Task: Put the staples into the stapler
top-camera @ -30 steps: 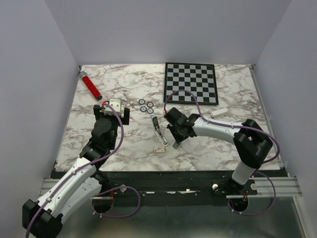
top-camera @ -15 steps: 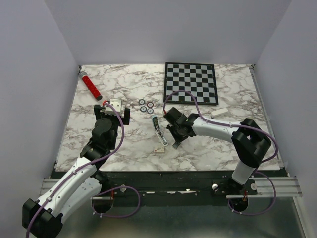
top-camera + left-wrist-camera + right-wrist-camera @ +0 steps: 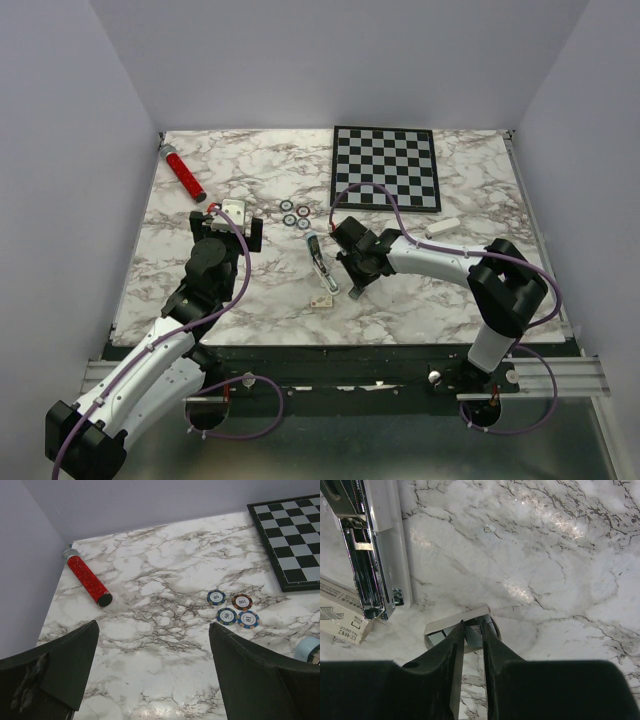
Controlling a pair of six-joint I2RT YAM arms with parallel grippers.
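Note:
The stapler (image 3: 318, 262) lies open on the marble table, and its metal channel faces up in the right wrist view (image 3: 370, 550). My right gripper (image 3: 474, 626) points down just right of the stapler's near end (image 3: 355, 290). Its jaws are part open around the staples (image 3: 475, 634), a grey strip sitting in a small white open tray (image 3: 455, 621). The small cream box (image 3: 340, 620) lies beside the stapler's near end. My left gripper (image 3: 153, 630) is open and empty over bare table, left of the stapler (image 3: 228, 228).
A red glitter cylinder (image 3: 88, 580) lies at the far left. Several poker chips (image 3: 232, 607) lie near the stapler's far end. A chessboard (image 3: 386, 167) is at the back. An all-white bar (image 3: 441, 228) lies just beyond my right arm.

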